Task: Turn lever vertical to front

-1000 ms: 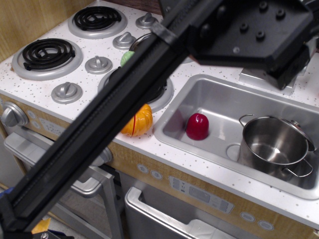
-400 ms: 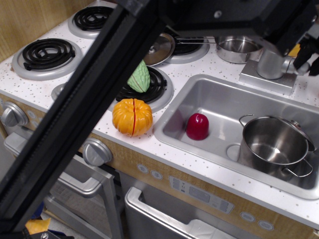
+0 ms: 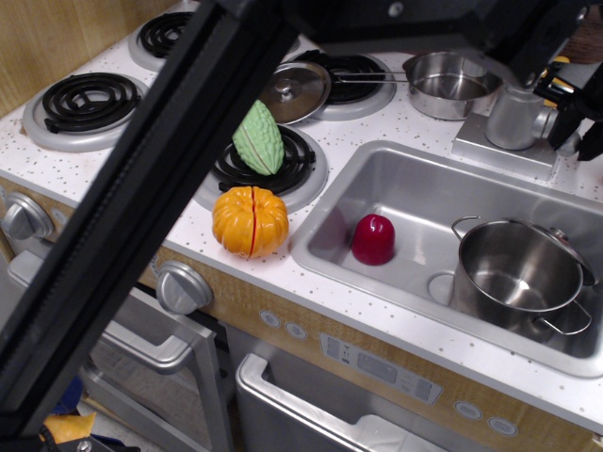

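White speckled toy-kitchen counter is filling the frame. Black robot gripper [image 3: 577, 121] is shifting right at upper right, dark fingers [image 3: 568, 118] apparently spread, grasping nothing. Short silver-grey tap lever [image 3: 545, 121] on the stubby cylindrical post [image 3: 513, 115] is sitting just beside them, now exposed; turning hasn't visibly begun.
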Robot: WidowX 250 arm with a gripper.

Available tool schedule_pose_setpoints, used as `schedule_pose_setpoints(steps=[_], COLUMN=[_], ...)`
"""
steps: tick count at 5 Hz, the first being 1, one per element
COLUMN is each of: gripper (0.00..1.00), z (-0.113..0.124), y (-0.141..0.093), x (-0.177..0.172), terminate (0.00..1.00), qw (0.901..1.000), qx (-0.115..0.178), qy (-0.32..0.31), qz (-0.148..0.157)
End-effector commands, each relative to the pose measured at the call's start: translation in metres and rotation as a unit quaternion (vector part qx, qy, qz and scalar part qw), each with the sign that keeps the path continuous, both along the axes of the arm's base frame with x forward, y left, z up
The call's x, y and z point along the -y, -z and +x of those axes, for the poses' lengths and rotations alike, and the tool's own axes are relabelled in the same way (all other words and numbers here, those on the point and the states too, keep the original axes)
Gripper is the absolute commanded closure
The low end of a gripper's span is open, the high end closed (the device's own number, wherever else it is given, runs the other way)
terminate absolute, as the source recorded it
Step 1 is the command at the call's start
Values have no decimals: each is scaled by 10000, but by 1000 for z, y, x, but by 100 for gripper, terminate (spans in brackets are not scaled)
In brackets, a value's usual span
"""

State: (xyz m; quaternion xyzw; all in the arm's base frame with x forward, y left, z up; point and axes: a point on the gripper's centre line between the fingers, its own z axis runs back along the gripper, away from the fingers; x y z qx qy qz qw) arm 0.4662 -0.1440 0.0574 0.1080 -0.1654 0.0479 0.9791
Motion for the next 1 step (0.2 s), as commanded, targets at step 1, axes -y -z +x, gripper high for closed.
schedule_pose_setpoints(steps=[1], gripper=[100], z=[6], y=[-42], x=[-2], terminate=[100], qw=[9982], qx=[541], qy=[-74], qz=[-244])
